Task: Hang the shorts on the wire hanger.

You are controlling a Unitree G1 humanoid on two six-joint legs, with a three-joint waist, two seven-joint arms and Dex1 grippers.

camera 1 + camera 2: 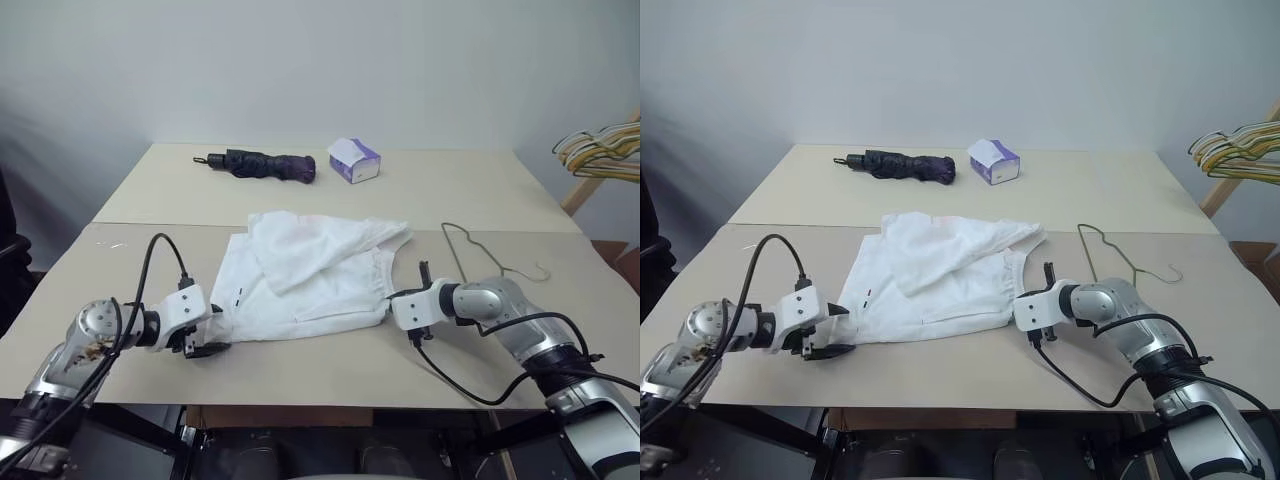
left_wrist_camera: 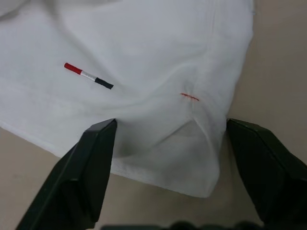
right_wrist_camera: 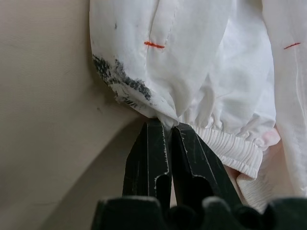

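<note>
The white shorts [image 1: 300,275] lie crumpled on the table, with the elastic waistband [image 3: 230,146] toward my right side. My right gripper [image 3: 165,125] is shut on the cloth edge beside the waistband, next to a dark smudge [image 3: 120,79]. My left gripper [image 2: 170,143] is open at the opposite lower corner of the shorts, and that cloth corner lies between its fingers [image 2: 91,163]. A small red, white and black tag [image 2: 88,75] marks the cloth nearby. The thin grey wire hanger [image 1: 470,255] lies flat on the table behind my right gripper [image 1: 392,303], apart from the shorts.
A folded dark umbrella [image 1: 262,164] and a white-purple tissue box [image 1: 354,160] sit at the far side of the table [image 1: 150,215]. A bunch of coloured hangers [image 1: 600,150] hangs beyond the table's right edge. Black cables trail from both wrists.
</note>
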